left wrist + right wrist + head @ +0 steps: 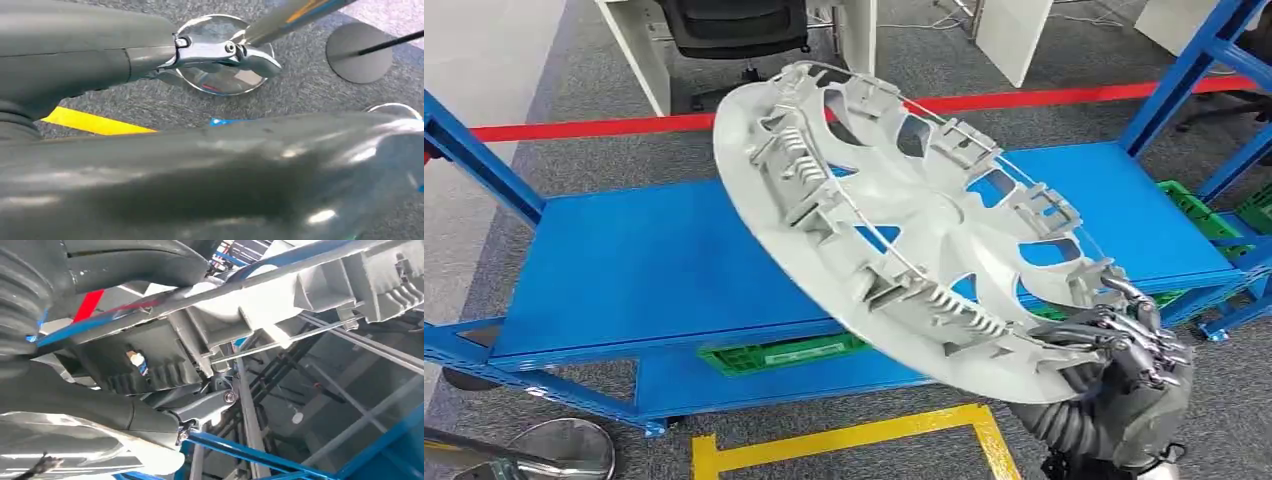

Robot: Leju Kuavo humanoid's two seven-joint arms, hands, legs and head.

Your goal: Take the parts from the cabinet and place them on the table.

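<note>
The big wheel cover (894,225) tilts across the head view and blocks the middle of the blue shelf (644,265) behind it; its lower rim leaves most of the right hand (1129,335) in view, so how the fingers sit on the edge is easy to read; the green crate (774,355) peeks out under the shelf, the rest covered; the office chair (734,25) is cut off at the top edge; the chrome round base (564,450) is clipped at the bottom. In the left wrist view, the left hand (220,52) is a close blur, finger positions unclear; in the right wrist view, the cover's ribs run past the frame, everything near smeared.
</note>
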